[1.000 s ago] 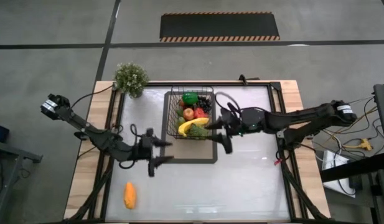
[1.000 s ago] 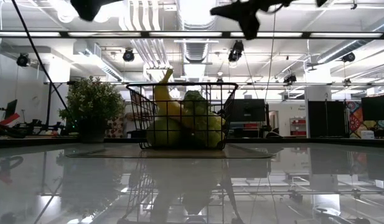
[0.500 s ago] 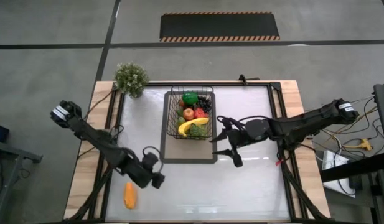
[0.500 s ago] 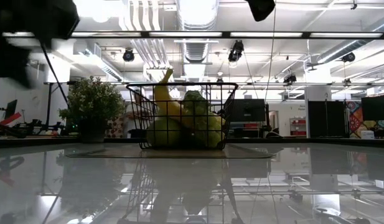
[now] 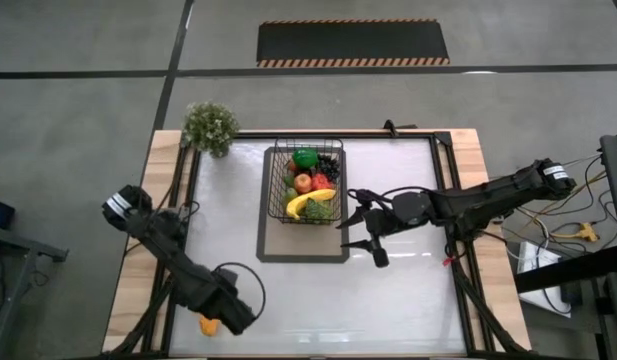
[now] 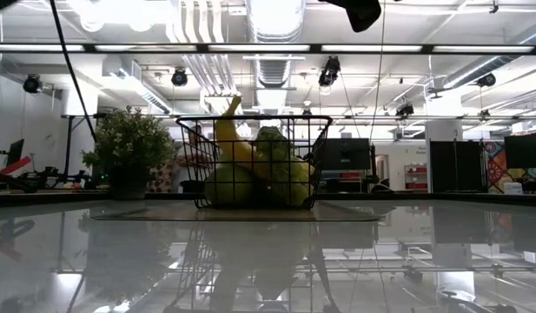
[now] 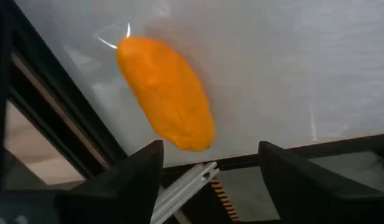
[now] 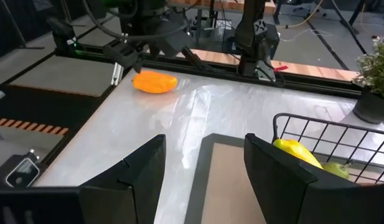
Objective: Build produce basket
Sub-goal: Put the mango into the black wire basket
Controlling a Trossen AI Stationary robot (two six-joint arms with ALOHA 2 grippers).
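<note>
The black wire basket stands upright, full of produce; one orange piece lies apart near the table's corner.

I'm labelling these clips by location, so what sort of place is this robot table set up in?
Probably an indoor lab or workshop: exposed ducts and track lights overhead, monitors on benches behind the basket, and a striped floor mat on bare concrete beyond the table.

Basket sits on the mat at the table's far middle, with fruit in it. Potted plant at the far left corner. One loose piece lies near the front left edge, directly under the left gripper. Right gripper hangs just right of the basket, over the mat's edge.
</note>
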